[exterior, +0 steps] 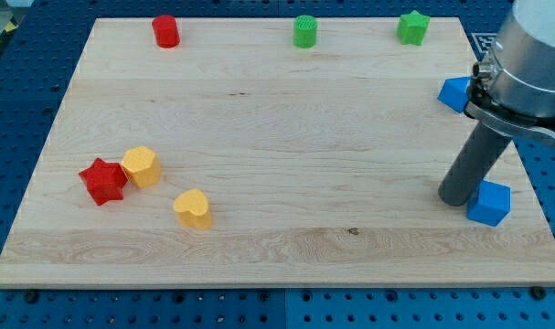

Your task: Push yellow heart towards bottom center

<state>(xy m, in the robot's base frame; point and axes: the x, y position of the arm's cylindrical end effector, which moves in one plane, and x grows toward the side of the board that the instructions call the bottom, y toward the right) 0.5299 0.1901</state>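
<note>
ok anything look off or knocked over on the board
Nothing stands out: every block sits flat on the board. My tip rests beside a blue block at the view's right, far from the yellow heart.

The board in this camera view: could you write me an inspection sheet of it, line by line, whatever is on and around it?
Surface: pale wooden board, flat, one small dark knot near the view's bottom.
Job's things: yellow heart at lower left, untouched; my tip is far off at the view's right, beside the blue cube.
Clutter: red star touching a yellow hexagon; red cylinder, green cylinder and green star along the top; a blue block at the right edge, partly hidden.
Pincer: none fitted, only a dark rod.
Cables: nothing seen.
Surroundings: blue perforated table around the board.
</note>
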